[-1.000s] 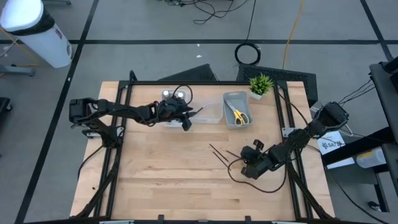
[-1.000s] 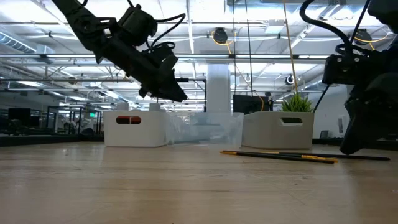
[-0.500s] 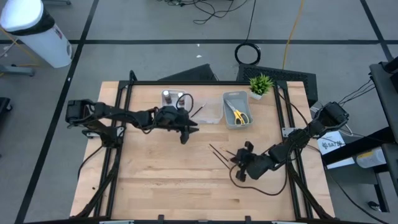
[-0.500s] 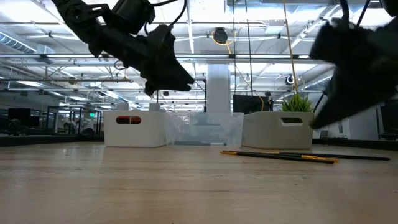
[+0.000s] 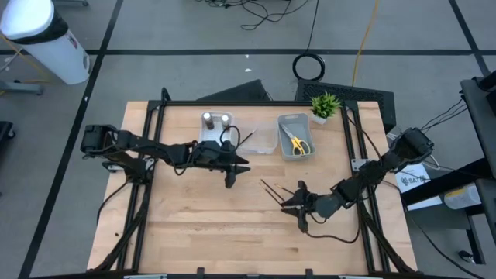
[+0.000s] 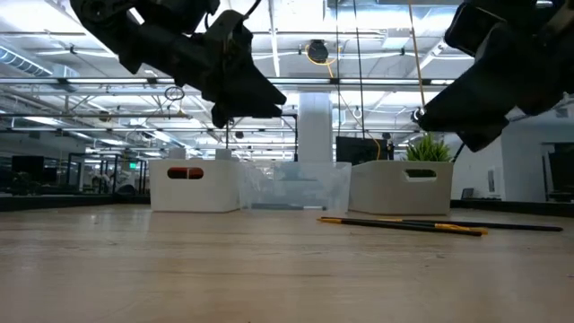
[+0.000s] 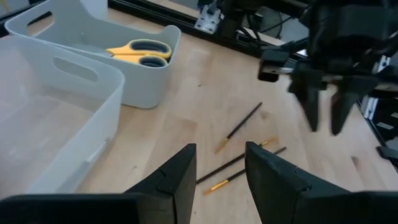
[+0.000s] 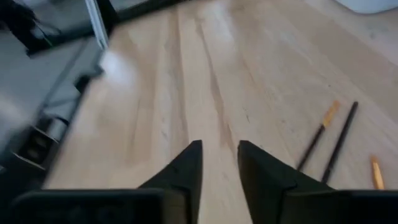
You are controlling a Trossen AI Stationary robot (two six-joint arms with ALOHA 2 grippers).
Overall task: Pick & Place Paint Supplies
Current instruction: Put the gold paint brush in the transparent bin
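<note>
High view: the left gripper (image 5: pixel 232 164) has withdrawn from the white tray (image 5: pixel 215 129) toward the table centre; the right gripper (image 5: pixel 293 203) has advanced to the brushes (image 5: pixel 273 190), now just beside its tips.

Low view: both grippers hang above the table.

Left wrist view: fingers (image 7: pixel 180 174) narrowly parted, empty; scissors (image 7: pixel 138 51) lie in the grey tray (image 7: pixel 146 74).

Right wrist view: fingers (image 8: pixel 186 165) slightly apart, empty. The brush pick is judged next.
</note>
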